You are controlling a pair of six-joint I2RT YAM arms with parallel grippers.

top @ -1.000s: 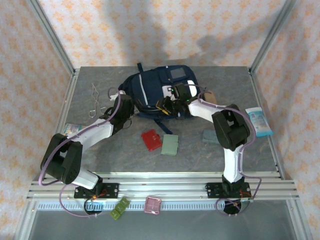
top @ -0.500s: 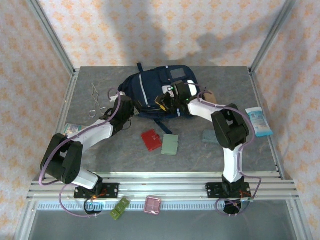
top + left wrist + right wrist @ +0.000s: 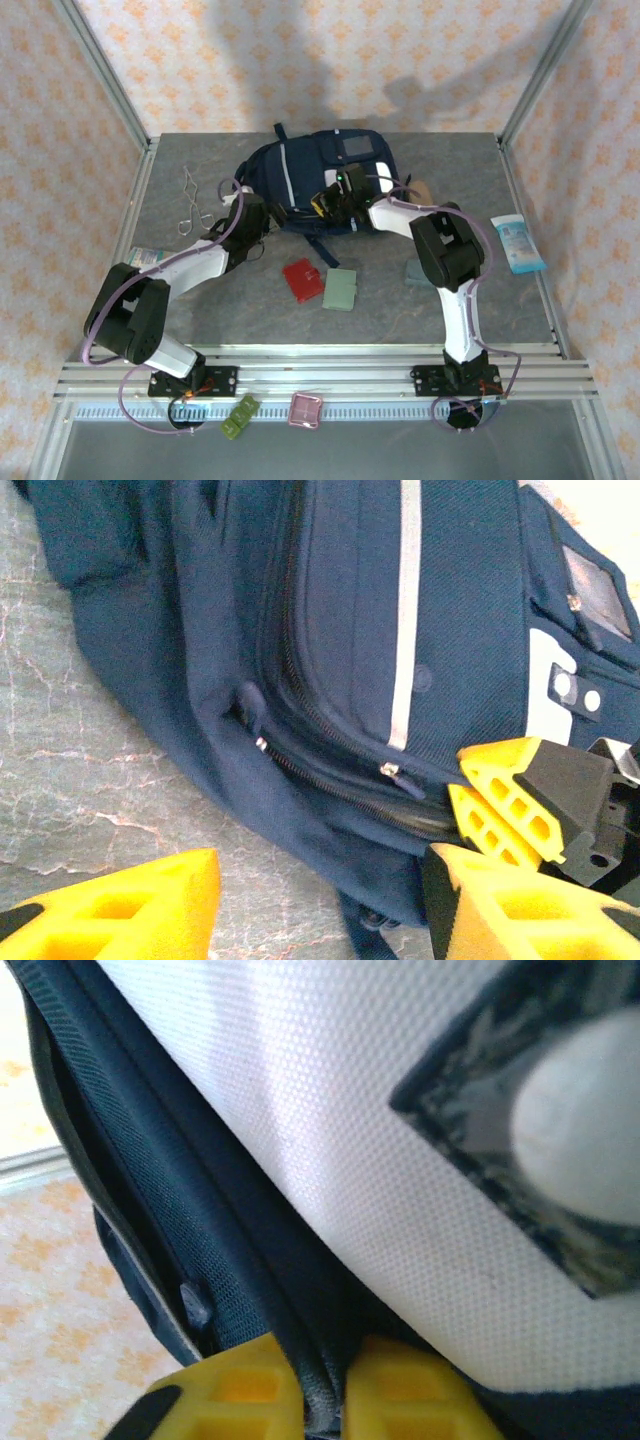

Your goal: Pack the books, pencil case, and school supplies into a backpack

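Note:
The navy backpack (image 3: 305,178) lies flat at the back middle of the table. My right gripper (image 3: 328,205) sits at its near edge, shut on a fold of dark fabric by the zip; in the right wrist view the fold is pinched between the yellow fingers (image 3: 250,1395). My left gripper (image 3: 320,910) stands open over the table beside the backpack's (image 3: 330,630) lower edge, holding nothing. A red case (image 3: 302,278) and a pale green case (image 3: 341,289) lie in front. A grey slab (image 3: 416,272) is partly behind the right arm. The tan pencil case (image 3: 423,190) peeks out by the backpack. The books are out of view.
A light-blue packet (image 3: 518,243) lies at the right edge and a thin metal tool (image 3: 190,200) at the back left. A small flat printed item (image 3: 147,258) lies beside the left arm. Metal frame posts bound the table on both sides.
My right gripper has moved slightly back toward the backpack and closed on its fabric. The left gripper has hardly moved and stays open.

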